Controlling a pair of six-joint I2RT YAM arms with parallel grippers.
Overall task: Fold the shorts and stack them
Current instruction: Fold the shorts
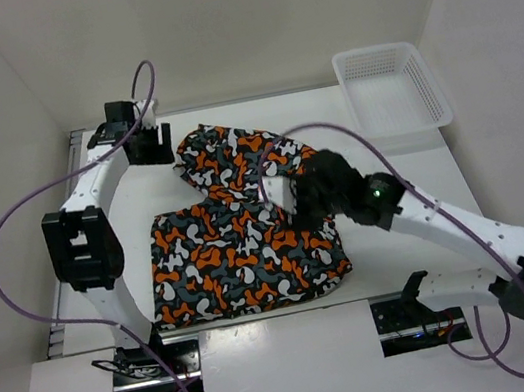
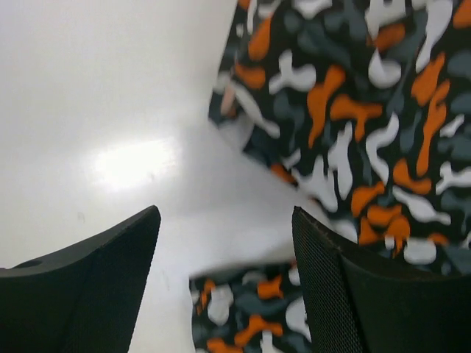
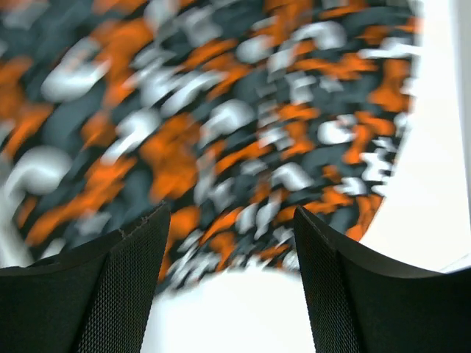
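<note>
The shorts [image 1: 242, 255], printed in orange, black, grey and white blotches, lie spread on the white table, with one part [image 1: 239, 154] reaching toward the back. My left gripper [image 1: 154, 146] is at that part's back left corner. In the left wrist view it [image 2: 225, 213] is open over bare table, with shorts fabric [image 2: 353, 110] to the right and a strip [image 2: 250, 309] low between the fingers. My right gripper [image 1: 294, 205] hovers over the shorts' right side. It [image 3: 232, 209] is open too, the blurred fabric [image 3: 221, 110] lying beyond its fingers, nothing held.
A white plastic mesh basket [image 1: 390, 87] stands at the back right of the table [image 1: 403, 191]. White walls close in on the left, back and right. Purple cables loop from both arms.
</note>
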